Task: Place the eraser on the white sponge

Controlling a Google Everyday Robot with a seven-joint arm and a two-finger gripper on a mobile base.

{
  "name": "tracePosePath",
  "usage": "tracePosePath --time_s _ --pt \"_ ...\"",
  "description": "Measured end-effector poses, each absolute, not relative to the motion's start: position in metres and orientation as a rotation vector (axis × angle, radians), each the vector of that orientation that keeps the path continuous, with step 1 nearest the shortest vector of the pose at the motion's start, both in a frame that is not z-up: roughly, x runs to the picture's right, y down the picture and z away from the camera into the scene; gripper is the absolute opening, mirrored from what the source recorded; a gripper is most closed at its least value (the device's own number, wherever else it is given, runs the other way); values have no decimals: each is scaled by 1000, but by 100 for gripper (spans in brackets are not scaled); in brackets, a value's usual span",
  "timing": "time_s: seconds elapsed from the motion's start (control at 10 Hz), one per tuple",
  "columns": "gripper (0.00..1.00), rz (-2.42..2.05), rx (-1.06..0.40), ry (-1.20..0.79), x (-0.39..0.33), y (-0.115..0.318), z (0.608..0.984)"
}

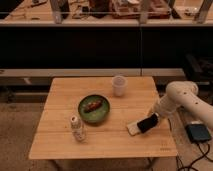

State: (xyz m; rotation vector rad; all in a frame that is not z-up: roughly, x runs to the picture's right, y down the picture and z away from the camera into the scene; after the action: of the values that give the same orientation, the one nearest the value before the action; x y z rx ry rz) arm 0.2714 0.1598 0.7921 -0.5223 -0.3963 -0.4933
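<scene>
The eraser (148, 122) is a small flat black block at the end of my arm, at the front right of the wooden table (65, 145). My gripper (154, 118) is shut on it and holds it tilted, its lower left end over the right part of the white sponge (132, 129). The sponge is a cream pad lying on the table, and only its left part shows. I cannot tell whether the eraser touches it.
A green bowl (93, 109) with brown food sits mid-table. A translucent white cup (119, 85) stands at the back. A small bottle (76, 128) stands front left. A dark box with a cable (199, 133) lies on the floor to the right.
</scene>
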Motion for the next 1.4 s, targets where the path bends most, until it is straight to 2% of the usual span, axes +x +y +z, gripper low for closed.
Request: tracePosePath --time_s 0.6,1.1,1.2,1.4 --pt "0 -478 -513 -441 242 144 777" --pt "2 -489 -604 -449 225 163 808" --pt "10 -484 -621 -456 222 165 814" --pt "34 -468 -652 -462 221 169 824"
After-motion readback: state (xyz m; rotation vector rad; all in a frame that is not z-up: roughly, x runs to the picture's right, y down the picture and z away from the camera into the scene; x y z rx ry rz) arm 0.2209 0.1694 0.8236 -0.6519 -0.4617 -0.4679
